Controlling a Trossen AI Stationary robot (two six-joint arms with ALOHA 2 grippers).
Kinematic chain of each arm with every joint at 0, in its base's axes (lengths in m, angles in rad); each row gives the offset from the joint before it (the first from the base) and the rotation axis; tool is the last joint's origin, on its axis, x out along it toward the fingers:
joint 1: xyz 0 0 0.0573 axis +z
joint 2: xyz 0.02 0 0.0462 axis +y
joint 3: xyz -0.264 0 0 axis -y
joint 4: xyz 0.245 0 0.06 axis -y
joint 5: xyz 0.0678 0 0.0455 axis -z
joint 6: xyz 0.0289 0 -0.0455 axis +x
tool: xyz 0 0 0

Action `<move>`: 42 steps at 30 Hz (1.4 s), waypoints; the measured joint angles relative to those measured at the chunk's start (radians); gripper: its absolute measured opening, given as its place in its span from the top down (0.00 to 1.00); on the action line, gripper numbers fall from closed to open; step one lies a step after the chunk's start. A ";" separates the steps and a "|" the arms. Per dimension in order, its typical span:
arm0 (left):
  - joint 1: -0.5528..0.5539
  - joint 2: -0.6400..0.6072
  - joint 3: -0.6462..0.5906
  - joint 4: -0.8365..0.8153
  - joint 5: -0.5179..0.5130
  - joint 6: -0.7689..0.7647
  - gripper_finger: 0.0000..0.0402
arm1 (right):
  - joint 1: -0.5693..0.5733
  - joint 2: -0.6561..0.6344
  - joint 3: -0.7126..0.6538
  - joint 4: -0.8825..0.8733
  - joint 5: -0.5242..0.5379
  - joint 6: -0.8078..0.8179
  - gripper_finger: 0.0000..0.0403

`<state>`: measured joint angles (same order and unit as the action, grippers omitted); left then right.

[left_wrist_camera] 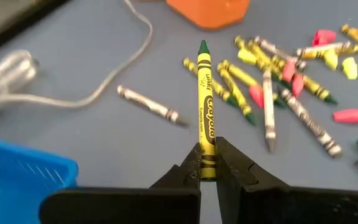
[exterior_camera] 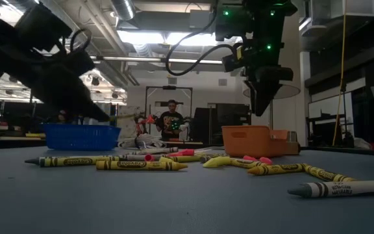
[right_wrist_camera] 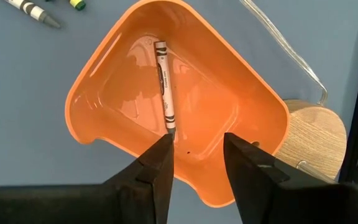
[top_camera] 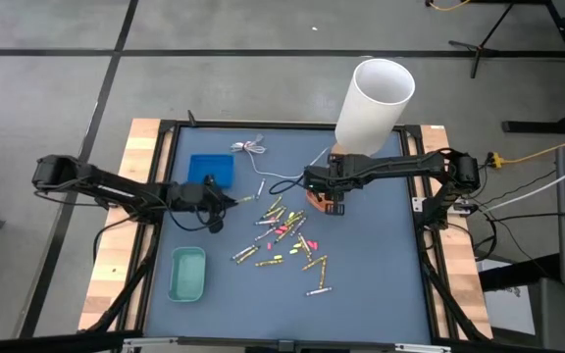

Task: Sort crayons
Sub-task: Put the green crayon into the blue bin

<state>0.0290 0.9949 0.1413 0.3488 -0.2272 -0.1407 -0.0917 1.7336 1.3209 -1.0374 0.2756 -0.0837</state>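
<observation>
Several crayons (top_camera: 284, 237), mostly yellow with some pink and grey, lie loose in the middle of the table; they also show in the low view (exterior_camera: 141, 164). My left gripper (top_camera: 228, 201) is left of the pile, beside the blue tray (top_camera: 211, 170), and is shut on a yellow crayon with a green tip (left_wrist_camera: 206, 93). My right gripper (top_camera: 333, 199) hangs open over the orange tray (right_wrist_camera: 135, 74), fingers pointing down (exterior_camera: 261, 97). One grey-white crayon (right_wrist_camera: 164, 87) lies on the tray's floor. My left gripper (left_wrist_camera: 207, 149) pinches the yellow crayon's blunt rear end (left_wrist_camera: 207, 163) between its two fingers. The fingers come from the table's left and lie along the crayon. The crayon sticks out forward past the fingertips, green tip leading, and looks clear of the table (exterior_camera: 134, 117).
A green tray (top_camera: 187, 274) lies near the front left. A tall white tube (top_camera: 374, 103) stands behind the orange tray. A thin white cable (top_camera: 263, 162) runs across the far part of the table. A person (exterior_camera: 170, 120) stands in the room beyond.
</observation>
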 joint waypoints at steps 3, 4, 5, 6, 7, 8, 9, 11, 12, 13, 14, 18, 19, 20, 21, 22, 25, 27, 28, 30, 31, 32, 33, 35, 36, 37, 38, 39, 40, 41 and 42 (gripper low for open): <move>0.017 -0.048 0.000 -0.012 -0.001 0.013 0.98 | 0.000 0.000 0.000 -0.003 0.000 0.000 0.66; 0.025 -0.068 0.000 -0.022 -0.001 0.016 0.98 | 0.000 0.000 0.000 -0.005 0.000 0.000 0.66; 0.035 -0.086 0.000 -0.034 0.000 0.017 0.98 | 0.000 0.000 0.001 -0.008 0.000 0.000 0.66; 0.047 -0.102 0.000 -0.047 -0.001 0.017 0.98 | 0.000 0.000 0.001 -0.011 0.000 0.000 0.66; 0.060 -0.122 0.000 -0.066 -0.001 0.017 0.98 | 0.000 0.000 0.001 -0.012 0.000 0.000 0.66; 0.072 -0.143 0.000 -0.088 -0.001 0.017 0.98 | 0.000 0.000 0.001 -0.012 0.000 0.000 0.66; 0.086 -0.163 0.000 -0.107 -0.005 0.018 0.98 | 0.000 0.000 0.001 -0.012 0.000 0.000 0.66; 0.112 -0.207 0.000 -0.158 -0.033 0.019 0.98 | 0.000 0.000 0.001 -0.012 0.000 0.000 0.66; 0.124 -0.230 0.000 -0.186 -0.049 0.021 0.98 | 0.000 0.000 0.001 -0.012 0.000 0.000 0.66; 0.137 -0.252 0.000 -0.210 -0.065 0.021 0.98 | 0.000 0.000 0.001 -0.012 0.000 0.000 0.66; 0.150 -0.276 0.000 -0.236 -0.083 0.021 0.98 | 0.000 0.000 0.001 -0.012 0.000 0.000 0.66; 0.192 -0.358 0.000 -0.347 -0.145 0.021 0.98 | 0.000 0.000 0.001 -0.012 0.000 0.000 0.66; 0.200 -0.374 0.000 -0.373 -0.161 0.021 0.98 | 0.000 0.000 0.001 -0.012 -0.001 0.000 0.66; 0.209 -0.387 0.000 -0.398 -0.177 0.021 0.98 | 0.000 0.000 0.001 -0.012 -0.001 0.000 0.66; 0.217 -0.397 0.000 -0.427 -0.194 0.020 0.98 | 0.000 0.000 0.001 -0.012 -0.001 0.000 0.66; 0.224 -0.405 0.000 -0.456 -0.211 0.020 0.98 | 0.000 0.000 0.001 -0.012 -0.001 0.000 0.66; 0.242 -0.410 0.000 -0.533 -0.239 0.020 0.98 | 0.000 0.000 0.001 -0.012 -0.001 0.000 0.66; 0.252 -0.408 0.000 -0.575 -0.241 0.020 0.98 | 0.000 0.000 0.001 -0.012 -0.001 0.000 0.66; 0.256 -0.408 0.000 -0.591 -0.241 0.019 0.98 | 0.000 0.000 0.001 -0.012 -0.001 0.000 0.66; 0.263 -0.406 0.000 -0.607 -0.241 0.014 0.98 | 0.000 0.000 0.001 -0.012 -0.001 0.000 0.66; 0.266 -0.406 0.000 -0.603 -0.241 0.014 0.98 | 0.000 0.000 0.001 -0.012 -0.001 0.000 0.66; 0.268 -0.407 0.000 -0.603 -0.241 0.014 0.98 | 0.000 0.000 0.001 -0.012 -0.001 0.000 0.66; 0.270 -0.406 0.000 -0.603 -0.241 0.013 0.98 | 0.000 0.000 0.001 -0.012 -0.001 0.000 0.66; 0.275 -0.406 0.000 -0.604 -0.241 0.013 0.96 | 0.000 -0.001 0.001 -0.012 -0.001 0.000 0.66; 0.276 -0.406 0.000 -0.603 -0.241 0.013 0.94 | 0.000 -0.001 0.001 -0.012 -0.001 0.000 0.66; 0.277 -0.406 0.000 -0.603 -0.241 0.013 0.92 | 0.000 -0.001 0.001 -0.012 -0.001 0.000 0.66; 0.277 -0.406 0.000 -0.603 -0.241 0.013 0.90 | 0.000 -0.001 0.001 -0.011 -0.001 0.000 0.66; 0.277 -0.406 0.000 -0.602 -0.241 0.013 0.87 | 0.000 -0.001 0.001 -0.011 -0.001 0.000 0.66; 0.277 -0.406 0.000 -0.599 -0.241 0.013 0.85 | 0.000 -0.001 0.001 -0.011 -0.001 0.000 0.66; 0.277 -0.406 0.000 -0.593 -0.240 0.013 0.83 | 0.000 -0.001 0.001 -0.011 -0.001 0.000 0.66; 0.277 -0.406 0.000 -0.583 -0.239 0.013 0.80 | 0.000 -0.001 0.001 -0.011 -0.001 0.000 0.66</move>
<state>0.3058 0.5884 0.1417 -0.2346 -0.4666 -0.1280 -0.0914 1.7329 1.3216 -1.0483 0.2749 -0.0837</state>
